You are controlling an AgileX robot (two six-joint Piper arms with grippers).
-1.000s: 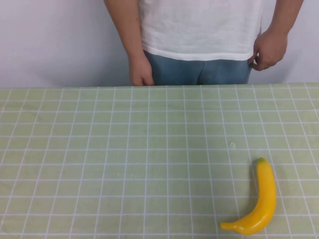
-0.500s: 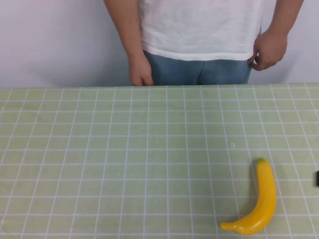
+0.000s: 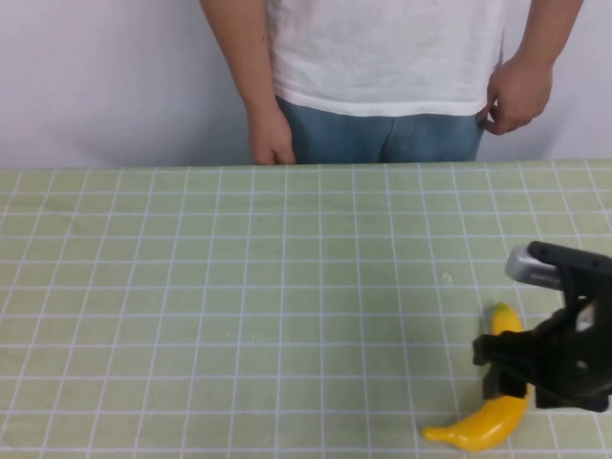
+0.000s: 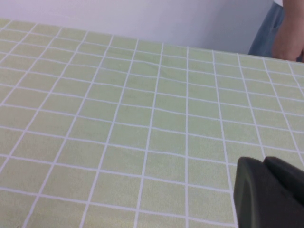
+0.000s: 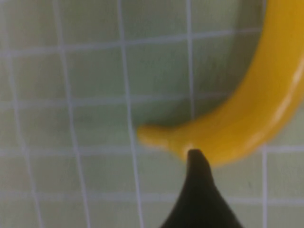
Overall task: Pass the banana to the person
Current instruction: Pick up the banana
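Note:
The banana [image 3: 478,428] is glossy yellow and curved, with a greenish tip [image 3: 501,309]. It lies on the green checked tablecloth at the near right. My right gripper [image 3: 504,375] hovers right over its middle and hides that part. In the right wrist view the gripper is open, with only one dark finger showing [image 5: 194,156] just above the banana [image 5: 247,118], near its stem end, holding nothing. The person [image 3: 382,57] stands behind the far edge in a white T-shirt and jeans, hands down at the hips. My left gripper [image 4: 263,164] is shut and empty above bare cloth, and is out of the high view.
The green checked tablecloth [image 3: 239,287] covers the whole table. A small speck [image 3: 446,277] lies on it beyond the banana. The person's hands [image 3: 271,143] hang just behind the far edge. A white wall [image 3: 96,76] is at the back.
My right arm has come into the high view from the right edge and now stands over the banana. The banana and the person have not moved.

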